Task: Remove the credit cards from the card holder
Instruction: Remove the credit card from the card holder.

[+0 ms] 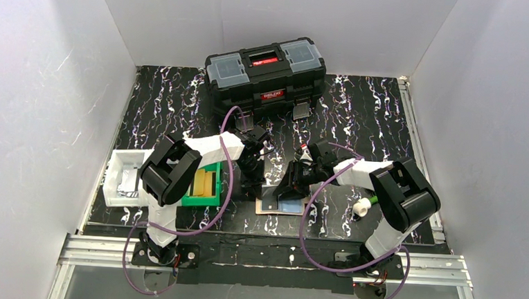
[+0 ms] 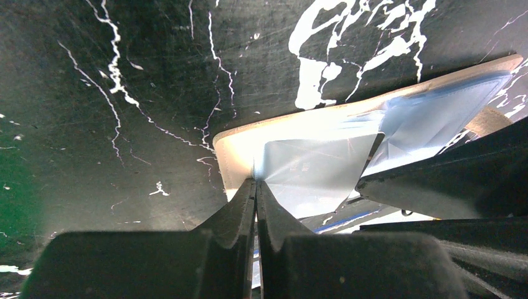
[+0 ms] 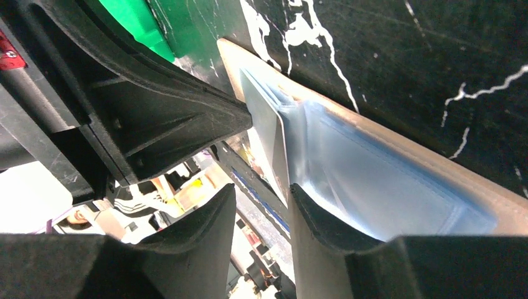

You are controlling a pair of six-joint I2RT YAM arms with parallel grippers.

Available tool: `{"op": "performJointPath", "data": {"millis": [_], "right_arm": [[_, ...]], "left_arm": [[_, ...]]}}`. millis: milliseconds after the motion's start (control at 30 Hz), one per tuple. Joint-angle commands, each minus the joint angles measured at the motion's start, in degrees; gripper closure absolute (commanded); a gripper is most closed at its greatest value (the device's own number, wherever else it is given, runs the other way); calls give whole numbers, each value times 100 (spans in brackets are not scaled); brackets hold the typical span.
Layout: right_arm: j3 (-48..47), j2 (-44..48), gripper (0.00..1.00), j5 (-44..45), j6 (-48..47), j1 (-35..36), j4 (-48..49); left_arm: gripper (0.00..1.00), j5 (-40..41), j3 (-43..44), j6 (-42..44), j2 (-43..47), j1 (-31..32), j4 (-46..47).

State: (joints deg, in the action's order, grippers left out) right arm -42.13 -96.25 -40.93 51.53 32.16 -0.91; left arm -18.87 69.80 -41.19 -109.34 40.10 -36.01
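The tan card holder (image 1: 266, 206) lies open on the black marbled table between the two arms, with a light blue pocket showing. In the left wrist view my left gripper (image 2: 256, 182) is shut on the edge of a light blue card (image 2: 311, 171) that stands partly lifted out of the holder (image 2: 231, 146). In the right wrist view my right gripper (image 3: 261, 193) is open. Its right finger (image 3: 311, 212) rests against the holder's blue pocket (image 3: 386, 187), and the lifted card (image 3: 269, 131) stands just beyond the gap. No orange-tan card shows.
A black toolbox (image 1: 266, 70) stands at the back. A green bin (image 1: 207, 187) with yellow-tan slabs and a white tray (image 1: 123, 175) sit to the left. A small white object (image 1: 362, 207) lies to the right. The two grippers are very close together over the holder.
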Motion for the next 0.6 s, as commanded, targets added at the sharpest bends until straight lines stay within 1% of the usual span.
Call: {"op": "performJointPath", "data": {"millis": [0,300,567], "right_arm": [[64,-53,56,-223,166,31,387],[64,-210,57,-97,182,36,400],[134,64,57,192,110,27,166]], "left_arm": [[100,435,-208,27,-364,91,125],[100,433,-215,47,-367,90,130],[100,453,-238,36,-365,92,113]]}}
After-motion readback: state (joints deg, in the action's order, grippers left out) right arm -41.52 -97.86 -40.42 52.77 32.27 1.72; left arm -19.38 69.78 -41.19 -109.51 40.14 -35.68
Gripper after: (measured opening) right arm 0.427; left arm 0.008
